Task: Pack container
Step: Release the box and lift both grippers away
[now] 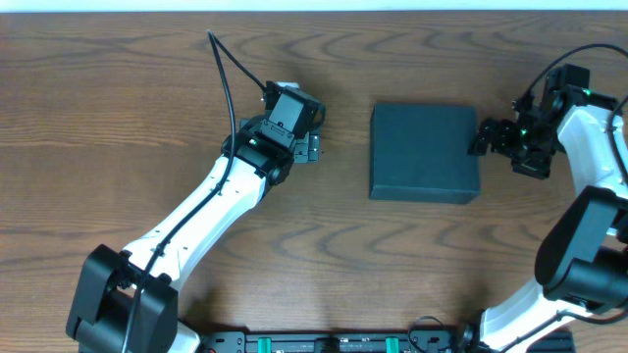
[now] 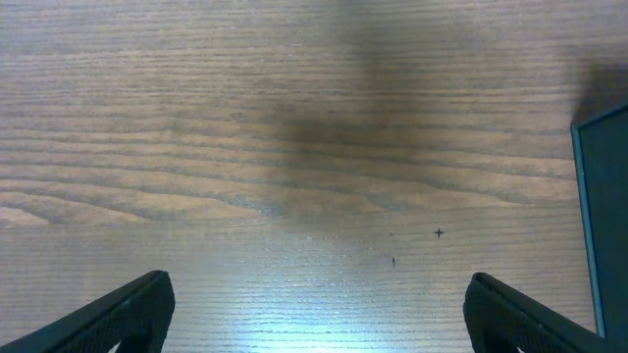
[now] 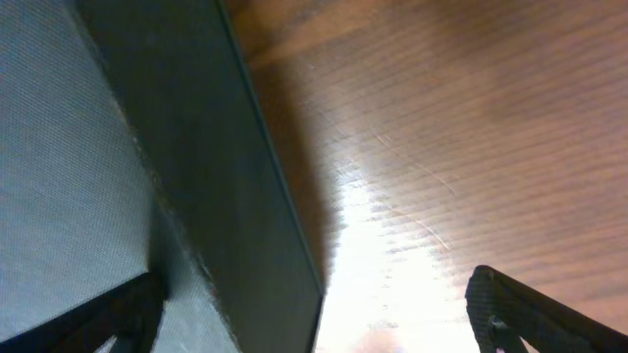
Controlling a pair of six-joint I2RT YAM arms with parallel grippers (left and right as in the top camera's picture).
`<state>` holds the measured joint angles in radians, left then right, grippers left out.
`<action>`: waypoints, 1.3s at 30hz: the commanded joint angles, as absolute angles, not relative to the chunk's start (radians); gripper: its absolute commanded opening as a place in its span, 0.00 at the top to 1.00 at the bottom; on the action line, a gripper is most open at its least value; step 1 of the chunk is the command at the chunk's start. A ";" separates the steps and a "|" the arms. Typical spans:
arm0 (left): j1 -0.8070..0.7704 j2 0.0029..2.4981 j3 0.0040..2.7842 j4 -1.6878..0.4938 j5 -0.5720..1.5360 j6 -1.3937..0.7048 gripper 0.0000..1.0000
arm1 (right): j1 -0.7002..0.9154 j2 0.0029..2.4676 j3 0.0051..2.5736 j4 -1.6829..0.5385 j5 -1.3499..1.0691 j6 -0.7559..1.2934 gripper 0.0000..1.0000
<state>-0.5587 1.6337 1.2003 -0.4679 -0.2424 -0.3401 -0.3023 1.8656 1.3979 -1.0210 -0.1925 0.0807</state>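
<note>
The wood-grain surface (image 1: 147,118) ends at a far edge with only a pale strip beyond, so the room is unseen. The dark teal container (image 1: 424,153) lies shut on it, its inside hidden. Left fingers (image 2: 128,314) are spread wide, empty, well apart from the container. Right fingers (image 3: 530,314) are also spread and straddle the container's edge, their tips in view.
</note>
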 commanded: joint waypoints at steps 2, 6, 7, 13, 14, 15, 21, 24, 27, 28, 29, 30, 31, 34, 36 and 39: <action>-0.548 1.648 1.198 -0.476 -0.247 -0.333 0.05 | -0.282 1.900 1.398 -1.010 -0.180 0.093 0.01; -0.536 1.648 1.198 -0.491 -0.248 -0.328 0.05 | -0.245 1.905 1.398 -1.004 -0.181 0.093 0.01; -0.530 1.648 1.198 -0.497 -0.249 -0.328 0.05 | -0.230 1.905 1.398 -1.002 -0.184 0.093 0.01; -0.493 1.648 1.198 -0.522 -0.251 -0.329 0.05 | -0.120 1.905 1.398 -0.990 -0.184 0.096 0.01; -0.488 1.648 1.198 -0.525 -0.250 -0.329 0.05 | -0.106 1.905 1.398 -0.986 -0.184 0.102 0.01; -0.481 1.648 1.197 -0.530 -0.250 -0.329 0.05 | -0.087 1.905 1.398 -0.980 -0.183 0.109 0.01; -0.446 1.648 1.198 -0.558 -0.250 -0.329 0.05 | -0.016 1.905 1.398 -0.950 -0.157 0.142 0.01; -0.438 1.648 1.197 -0.565 -0.250 -0.329 0.05 | -0.036 1.904 1.398 -0.955 -0.151 0.160 0.01; -0.437 1.648 1.198 -0.572 -0.250 -0.328 0.05 | -0.078 1.892 1.399 -0.970 -0.210 0.154 0.01; -0.437 1.648 1.198 -0.574 -0.250 -0.328 0.05 | -0.094 1.882 1.399 -0.978 -0.224 0.142 0.01; -0.437 1.648 1.198 -0.575 -0.249 -0.329 0.05 | -0.108 1.869 1.399 -0.986 -0.230 0.132 0.01; -0.437 1.648 1.198 -0.575 -0.249 -0.329 0.05 | -0.123 1.853 1.399 -0.995 -0.233 0.126 0.01; -0.437 1.648 1.197 -0.575 -0.249 -0.329 0.05 | -0.138 1.837 1.399 -1.003 -0.233 0.114 0.01; -0.437 1.648 1.198 -0.575 -0.249 -0.329 0.05 | -0.188 1.779 1.399 -1.026 -0.233 0.094 0.01; -0.437 1.648 1.197 -0.575 -0.245 -0.329 0.05 | -0.221 1.753 1.399 -1.037 -0.230 0.081 0.01; -0.437 1.648 1.197 -0.572 -0.236 -0.329 0.05 | -0.258 1.757 1.397 -1.055 -0.165 0.077 0.01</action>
<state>-0.4412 1.6337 1.1999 -0.5720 -0.2420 -0.3397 -0.2333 1.7741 1.4025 -1.0451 -0.2081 0.1020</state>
